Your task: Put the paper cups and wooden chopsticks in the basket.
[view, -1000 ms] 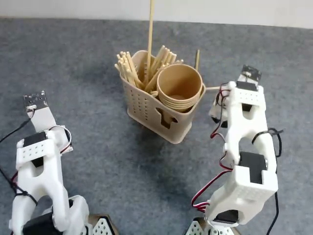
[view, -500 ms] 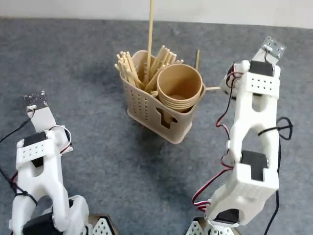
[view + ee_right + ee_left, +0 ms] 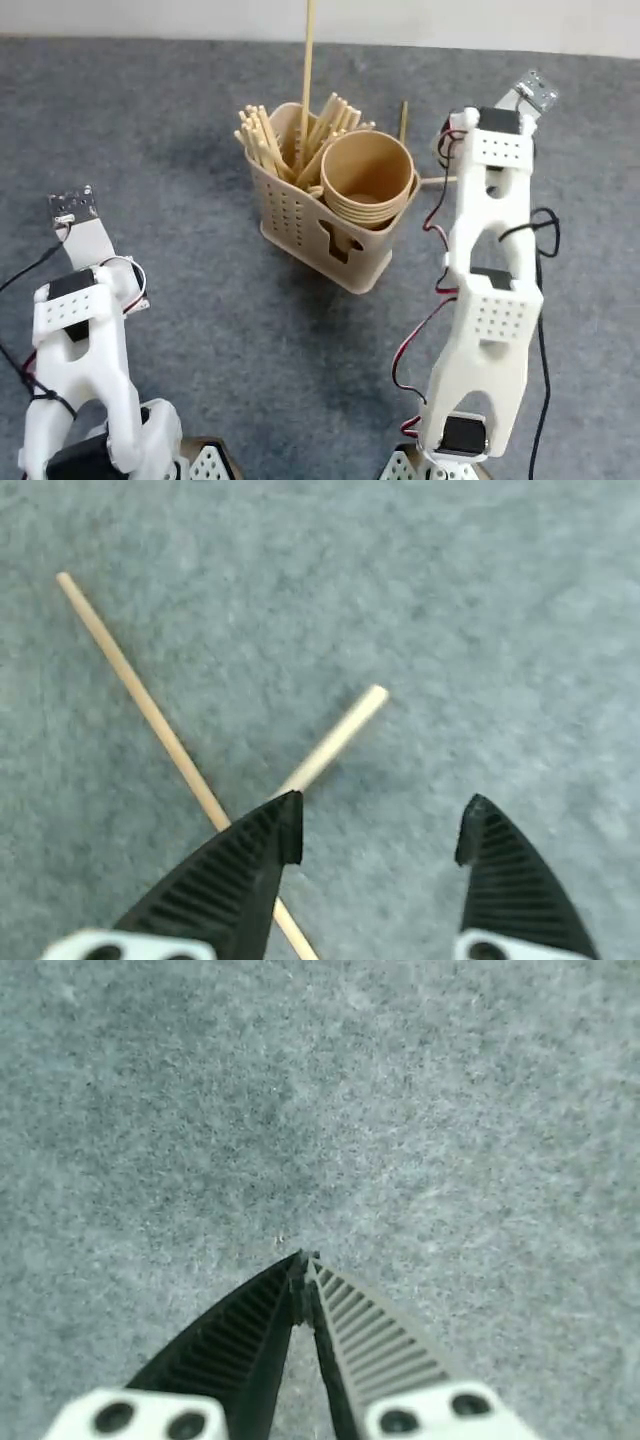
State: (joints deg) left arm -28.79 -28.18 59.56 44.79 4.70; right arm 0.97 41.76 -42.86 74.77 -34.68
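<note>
basket: beige slotted basket [image 3: 300,235] seen upright on the grey carpet [image 3: 180,120], mid-table, between the two arms.
paper cups: a nested stack [image 3: 366,178] is seen inside the basket, mouth up, on the side nearer the right arm.
chopsticks in basket: a bundle [image 3: 262,140] is stood on end in the basket beside the cups, fanned out and leaning; one long stick [image 3: 307,70] is seen rising well above the rest.
loose chopsticks, high view: two are left on the carpet outside the basket. One [image 3: 403,120] lies just past the basket's far corner. The other [image 3: 437,181] lies between the basket and the right arm's far end.
loose chopsticks, right wrist view: a long thin one [image 3: 140,690] and a shorter-looking one [image 3: 340,735] lie flat on the carpet at an angle to each other. Their meeting point is hidden by one finger [image 3: 262,855].
right gripper: claw [image 3: 378,830] is spread wide apart, nothing held, just above the two loose sticks.
right arm: [image 3: 490,260] is stretched out along the basket's side.
left gripper: claw [image 3: 303,1265] is pressed together at the tips, nothing between, above bare carpet.
left arm: [image 3: 80,340] is folded back at the near corner, well apart from the basket.
</note>
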